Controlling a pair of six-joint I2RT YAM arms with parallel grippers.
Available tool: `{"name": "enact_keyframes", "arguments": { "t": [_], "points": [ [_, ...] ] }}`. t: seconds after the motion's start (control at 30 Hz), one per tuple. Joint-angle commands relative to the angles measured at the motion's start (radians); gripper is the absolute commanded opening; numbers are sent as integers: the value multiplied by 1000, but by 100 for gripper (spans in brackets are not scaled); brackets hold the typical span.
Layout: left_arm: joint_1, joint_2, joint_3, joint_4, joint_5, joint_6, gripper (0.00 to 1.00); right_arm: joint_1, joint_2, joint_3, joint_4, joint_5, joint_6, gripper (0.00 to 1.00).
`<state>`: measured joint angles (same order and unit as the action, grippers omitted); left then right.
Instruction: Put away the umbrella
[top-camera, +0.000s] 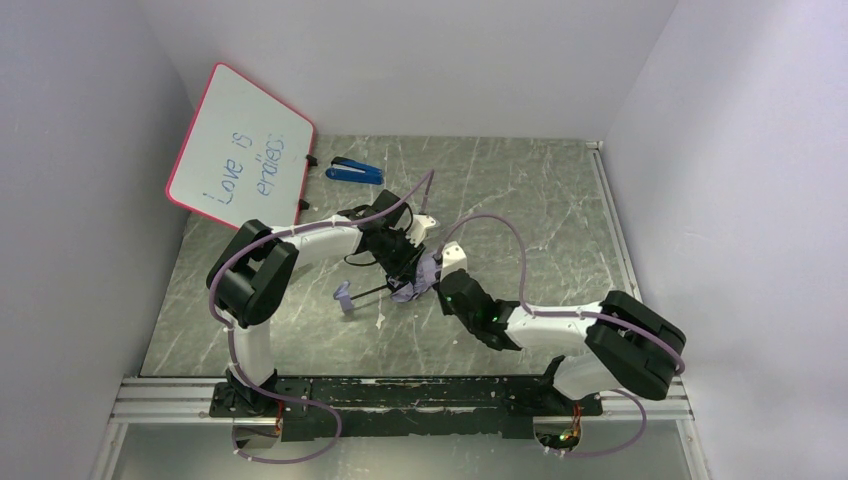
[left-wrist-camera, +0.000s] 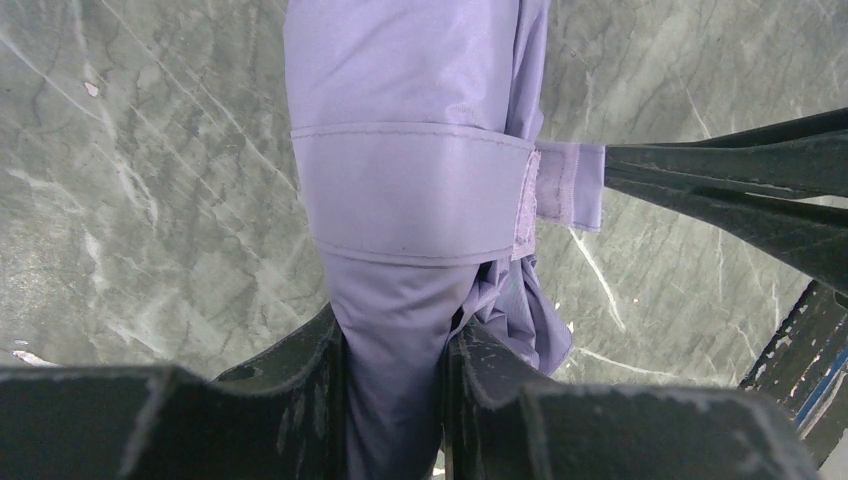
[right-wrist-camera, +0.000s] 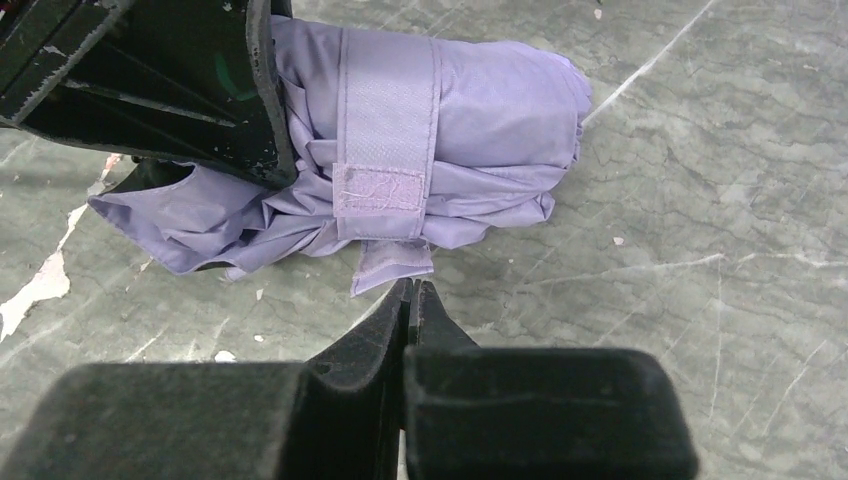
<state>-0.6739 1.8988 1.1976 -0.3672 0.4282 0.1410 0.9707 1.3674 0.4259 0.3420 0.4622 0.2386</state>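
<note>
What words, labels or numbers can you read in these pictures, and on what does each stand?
"Love is": blue handwriting, top line of the whiteboard.
Second line on the whiteboard: begins with "e", too blurred to read for sure.
The umbrella and its strap: no text on them.

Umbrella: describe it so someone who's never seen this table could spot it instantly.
On the grey marbled table, look at the centre, between the arms. The folded pale lilac fabric umbrella lies there, pinched by the left tool. Unlike the blue stapler-like object by the pink-rimmed whiteboard, it is a soft bundle banded by a strap.
</note>
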Motion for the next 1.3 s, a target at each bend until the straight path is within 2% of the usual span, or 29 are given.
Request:
{"name": "enact_keyframes", "arguments": {
  "t": [0.0, 0.1, 0.5, 0.6, 0.77, 0.9, 1.0, 1.13, 1.27],
  "points": [
    [8, 37, 5, -76, -128, 2, 5, 5, 13, -12, 57, -6, -12, 0],
    [8, 39, 6, -77, -128, 2, 5, 4, 38, -7, 72, -4, -3, 0],
    [8, 33, -5, -75, -129, 3, 5, 3, 86, 13, 39, 29, 117, 26],
    [8, 35, -2, -76, -131, 3, 5, 0, 93, 8, 50, 8, 176, 26],
    [8, 34, 5, -82, -131, 5, 5, -14, 107, -4, 87, -39, 297, 17],
    [8, 33, 5, -84, -132, 8, 5, -43, 100, -47, 161, -106, 389, 17],
    [8, 31, 0, -82, -132, 7, 5, -86, 85, -96, 232, -160, 457, 24],
    [8, 31, -3, -79, -130, 7, 5, -156, 75, -158, 331, -238, 520, 39],
    [8, 31, -1, -81, -128, 7, 5, -217, 71, -196, 417, -316, 553, 46]
  ]
}}
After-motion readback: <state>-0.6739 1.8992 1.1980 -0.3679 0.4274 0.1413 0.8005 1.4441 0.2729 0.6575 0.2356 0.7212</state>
